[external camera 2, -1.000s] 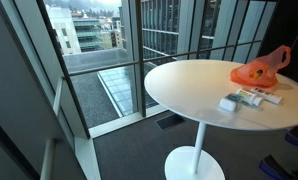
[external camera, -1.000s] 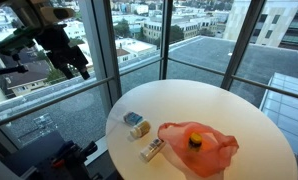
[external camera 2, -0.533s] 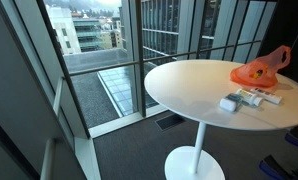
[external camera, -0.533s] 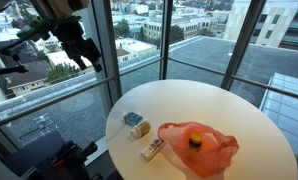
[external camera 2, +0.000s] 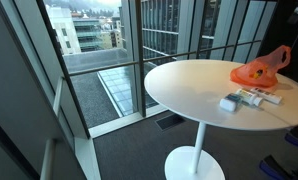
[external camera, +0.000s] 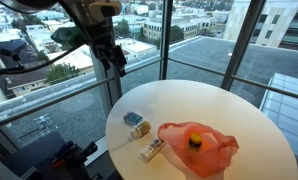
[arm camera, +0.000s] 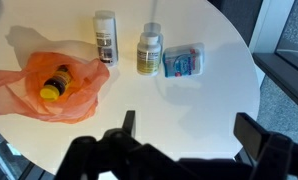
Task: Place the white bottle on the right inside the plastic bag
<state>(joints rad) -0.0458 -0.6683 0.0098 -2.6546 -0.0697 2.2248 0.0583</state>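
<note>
three bottles, one packet, one bag. the white bottle [arm camera: 106, 38] lies on the table just beside the orange plastic bag [arm camera: 19, 90], outside it. a tan-labelled bottle [arm camera: 149, 52] lies between it and a blue packet [arm camera: 184, 62]. a yellow-capped bottle [arm camera: 54, 82] sits inside the bag. the round white pedestal table [external camera 2: 184, 85] stands by tall windows [external camera 2: 99, 50] with city buildings beyond. label print is too small to read. the gripper [arm camera: 187, 124] hangs above the table, fingers spread wide, holding nothing.
</note>
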